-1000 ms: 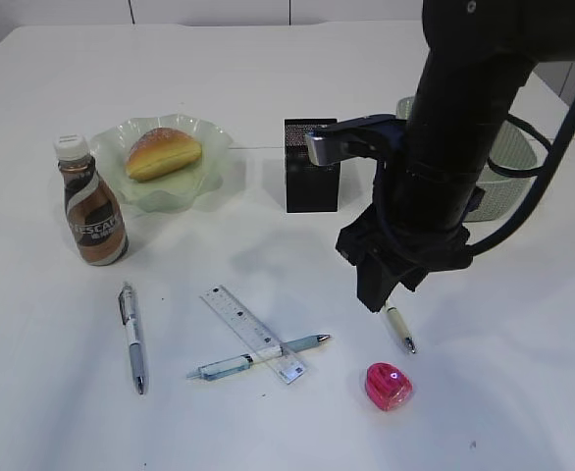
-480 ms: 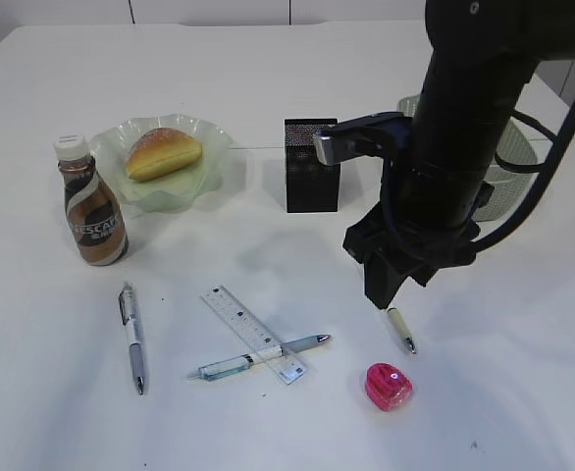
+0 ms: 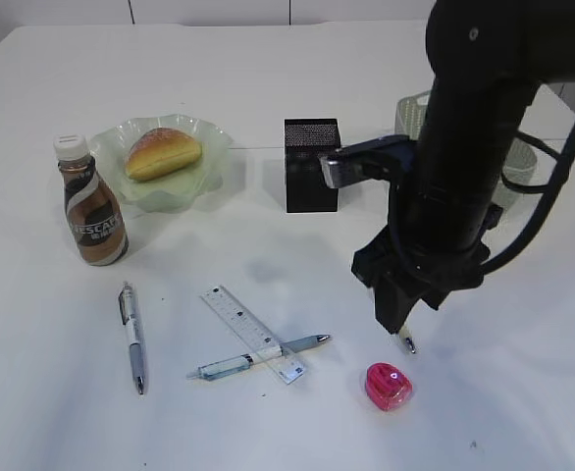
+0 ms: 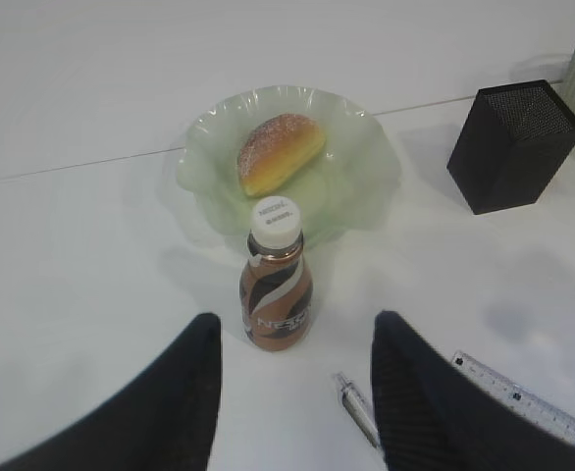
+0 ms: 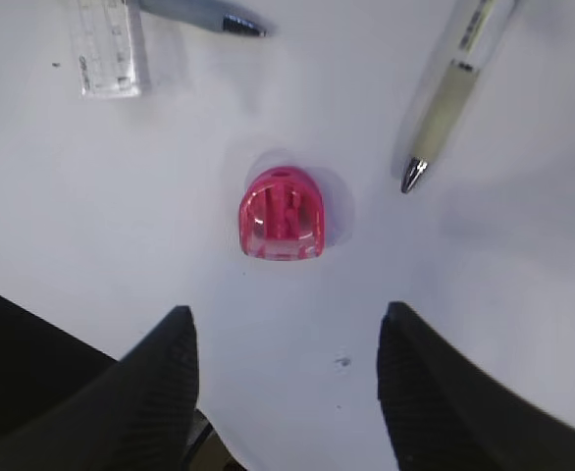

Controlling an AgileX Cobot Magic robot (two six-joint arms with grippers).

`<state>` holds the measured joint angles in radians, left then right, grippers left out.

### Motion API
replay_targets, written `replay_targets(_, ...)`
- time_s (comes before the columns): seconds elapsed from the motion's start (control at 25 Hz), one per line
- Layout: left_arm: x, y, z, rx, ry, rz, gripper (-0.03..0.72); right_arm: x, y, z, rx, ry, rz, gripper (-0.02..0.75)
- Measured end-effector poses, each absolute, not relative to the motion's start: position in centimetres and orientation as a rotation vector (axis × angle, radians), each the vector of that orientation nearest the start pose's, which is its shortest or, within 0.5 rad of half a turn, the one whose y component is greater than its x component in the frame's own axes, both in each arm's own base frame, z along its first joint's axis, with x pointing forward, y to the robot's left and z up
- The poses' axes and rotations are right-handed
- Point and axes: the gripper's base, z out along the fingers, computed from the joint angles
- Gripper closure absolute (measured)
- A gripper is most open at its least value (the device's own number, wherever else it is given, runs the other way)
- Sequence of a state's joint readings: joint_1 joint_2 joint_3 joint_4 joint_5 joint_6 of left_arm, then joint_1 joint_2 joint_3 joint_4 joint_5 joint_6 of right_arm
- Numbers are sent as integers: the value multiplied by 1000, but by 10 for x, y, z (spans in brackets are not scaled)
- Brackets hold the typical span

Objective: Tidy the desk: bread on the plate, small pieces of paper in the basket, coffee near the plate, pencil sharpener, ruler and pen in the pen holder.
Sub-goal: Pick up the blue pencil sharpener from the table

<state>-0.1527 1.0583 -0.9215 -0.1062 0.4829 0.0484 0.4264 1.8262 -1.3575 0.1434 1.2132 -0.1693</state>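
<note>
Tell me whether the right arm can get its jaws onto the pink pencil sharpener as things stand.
Probably yes. The right gripper hangs above the pink pencil sharpener with its jaws open and empty, and the sharpener sits alone on bare table. The cream pen lies off to one side, not touching it.

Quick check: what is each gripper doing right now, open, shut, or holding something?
Left gripper: open, empty, raised over the table, short of the brown coffee bottle.
Right gripper: open, empty, above the pink plastic pencil sharpener.
</note>
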Motion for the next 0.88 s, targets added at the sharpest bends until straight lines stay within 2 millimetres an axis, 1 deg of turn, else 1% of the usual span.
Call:
replay_targets(0.12,222,-39,351,143,2104,-171,341,311,155,221,-852,3062,205,281)
replay_targets(0.16,222,-39,351,143,2104,-171,341,308,153,211,-842,3063,201,281)
replay_targets(0.36,222,-39,351,143,2104,-171,341,306,151,197,-816,3038,198,281)
replay_targets(0.56,222,-39,351,143,2104,-171,341,306,151,192,-805,3018,198,281)
replay_targets(0.64,222,-39,351,143,2104,-171,341,307,156,185,-818,3018,195,281)
replay_targets(0.68,222,-39,351,143,2104,-171,341,307,156,185,-818,3018,195,281)
replay_targets(0.72,222,-39,351,143,2104,-171,341,305,162,179,-843,3027,192,281)
replay_targets(0.88,222,-39,351,143,2104,-171,341,305,164,173,-851,3041,186,281)
